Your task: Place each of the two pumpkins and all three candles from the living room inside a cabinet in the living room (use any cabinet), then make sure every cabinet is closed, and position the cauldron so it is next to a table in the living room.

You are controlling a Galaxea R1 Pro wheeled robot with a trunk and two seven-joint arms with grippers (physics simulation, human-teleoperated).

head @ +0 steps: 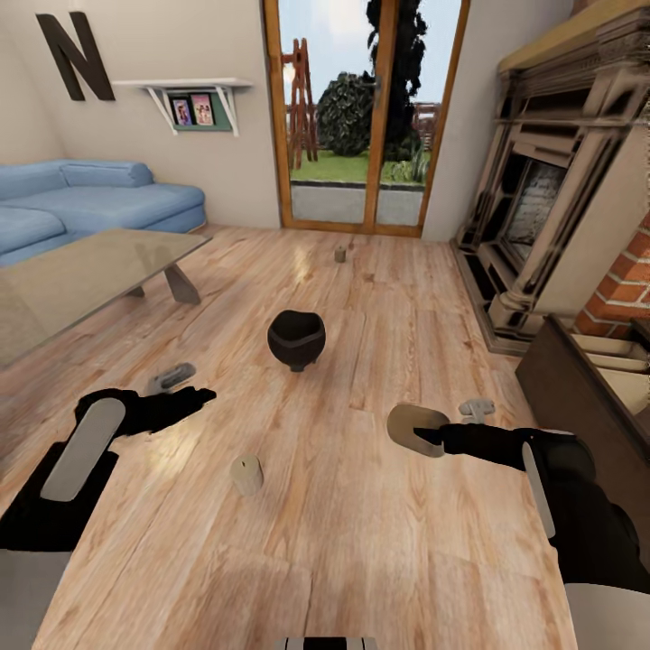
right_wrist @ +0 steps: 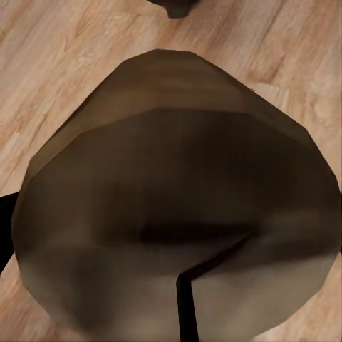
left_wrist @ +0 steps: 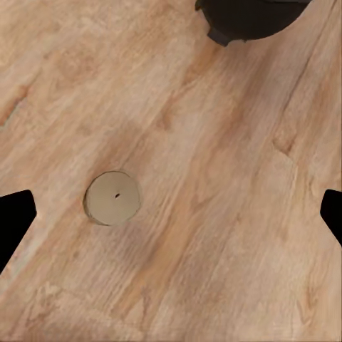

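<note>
My right gripper [head: 426,433] is shut on a beige candle [head: 413,428], held above the floor; up close the candle [right_wrist: 178,199] fills the space between the fingers. A second candle [head: 246,474] stands on the floor between my arms, and in the left wrist view this candle [left_wrist: 112,197] shows from above. My left gripper [head: 185,386] hovers open over the floor, apart from it. A third candle [head: 340,255] stands far off near the glass door. The black cauldron [head: 295,338] sits mid-floor, beyond both grippers. The pumpkins are out of view.
The glass-topped table [head: 81,271] stands at the left, with a blue sofa [head: 99,203] behind it. At the right edge is the dark cabinet [head: 564,384] with a drawer showing pale insides [head: 623,361], beside the fireplace [head: 560,199].
</note>
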